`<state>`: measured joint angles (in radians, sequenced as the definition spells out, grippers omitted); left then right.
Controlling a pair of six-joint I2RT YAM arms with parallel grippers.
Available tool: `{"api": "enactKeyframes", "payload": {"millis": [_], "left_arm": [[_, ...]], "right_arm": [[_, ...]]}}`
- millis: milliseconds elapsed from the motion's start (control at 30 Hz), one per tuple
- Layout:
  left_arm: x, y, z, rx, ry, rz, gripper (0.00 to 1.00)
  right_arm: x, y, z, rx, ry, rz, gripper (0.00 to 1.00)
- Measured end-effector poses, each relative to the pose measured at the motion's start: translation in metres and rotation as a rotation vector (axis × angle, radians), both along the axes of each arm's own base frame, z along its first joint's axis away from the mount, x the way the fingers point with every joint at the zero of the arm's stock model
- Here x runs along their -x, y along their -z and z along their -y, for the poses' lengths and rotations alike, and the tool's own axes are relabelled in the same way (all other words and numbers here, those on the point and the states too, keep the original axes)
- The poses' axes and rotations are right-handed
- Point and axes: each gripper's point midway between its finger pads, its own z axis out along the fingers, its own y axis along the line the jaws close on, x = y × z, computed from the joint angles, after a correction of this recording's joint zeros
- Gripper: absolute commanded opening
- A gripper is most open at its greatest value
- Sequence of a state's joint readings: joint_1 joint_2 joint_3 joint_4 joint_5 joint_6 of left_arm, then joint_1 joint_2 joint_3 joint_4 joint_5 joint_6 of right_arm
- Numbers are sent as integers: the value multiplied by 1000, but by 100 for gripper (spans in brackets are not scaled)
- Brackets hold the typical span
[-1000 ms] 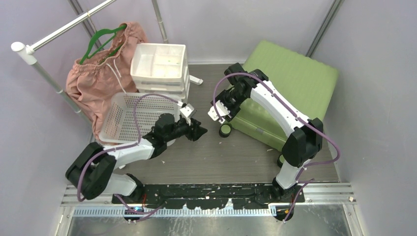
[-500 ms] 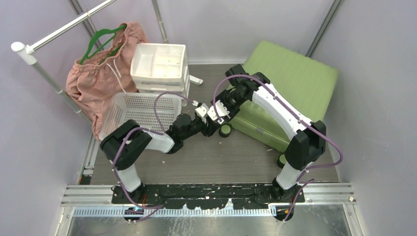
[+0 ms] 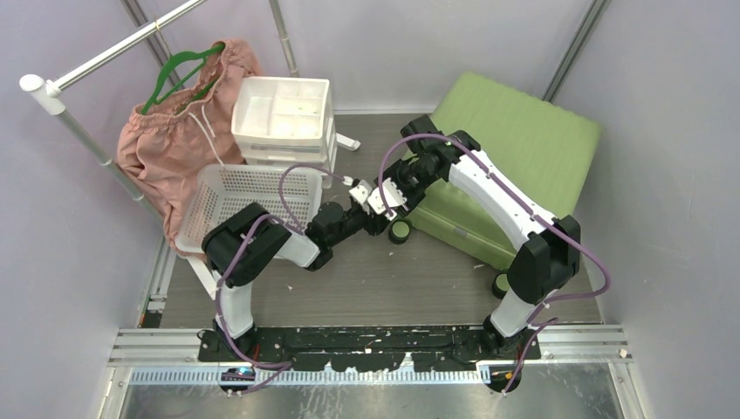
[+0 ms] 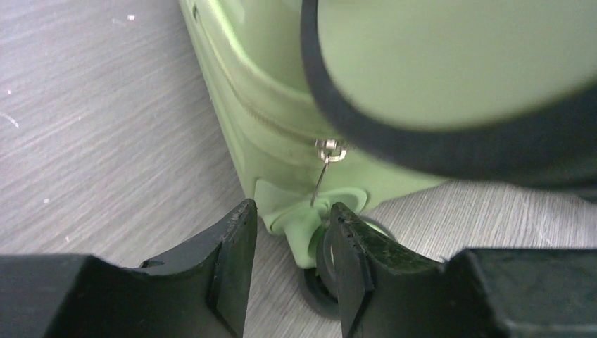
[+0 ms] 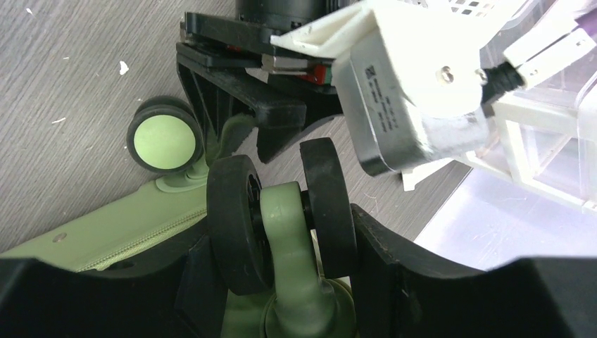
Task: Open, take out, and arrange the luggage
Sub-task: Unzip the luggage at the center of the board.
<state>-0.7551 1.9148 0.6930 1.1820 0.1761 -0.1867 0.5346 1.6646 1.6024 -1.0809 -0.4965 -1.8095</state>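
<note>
Currently the light-green ribbed suitcase point(image 3: 515, 131) lies shell-up at the back right of the table point(image 3: 384, 279), wheel end facing left twd both arms, w/ its zip seam closed where it shows. L arm is stretched low across the table, and the left gripper point(image 4: 292, 211) sits at the case's near-left bottom corner. Its fingers point(image 4: 236, 260) are spread, one each side of the green wheel bracket point(image 4: 299, 232), not clamping it. The metal zip pull point(image 4: 329, 149) hangs from the seam just above that gap. R arm arches over from the right, and the right gripper point(image 5: 281, 232) is pressed onto the twin caster point(image 5: 327, 204), black fingers point(image 5: 394, 260) tight against the outer faces of both tyres w/ the green fork between. A lower wheel point(image 5: 163, 141) w/ a green hub rests on the table just beside. White perforated basket point(image 3: 244, 205), white drawer unit point(image 3: 284, 118) and pink garment point(image 3: 170, 144) on a green hanger point(image 3: 174, 74) stand close together at left.
</note>
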Motion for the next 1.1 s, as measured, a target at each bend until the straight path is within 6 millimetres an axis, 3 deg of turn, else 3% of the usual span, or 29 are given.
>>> {"api": "enactKeyframes", "payload": {"millis": [200,467,867,1100], "left_arm": [[-5,-16,9,59,11,31,35],[-3,-18,14,94,35,20,1],[-1,-16,15,96,44,1,0],[-11,-18,2,63,10,-13,0]], "right_arm": [[0,0,0,-2,2,2,27],[0,0,0,-7,2,6,27],[0,-1,1,-11,6,11,23],[2,-1,2,-18,5,23,22]]}}
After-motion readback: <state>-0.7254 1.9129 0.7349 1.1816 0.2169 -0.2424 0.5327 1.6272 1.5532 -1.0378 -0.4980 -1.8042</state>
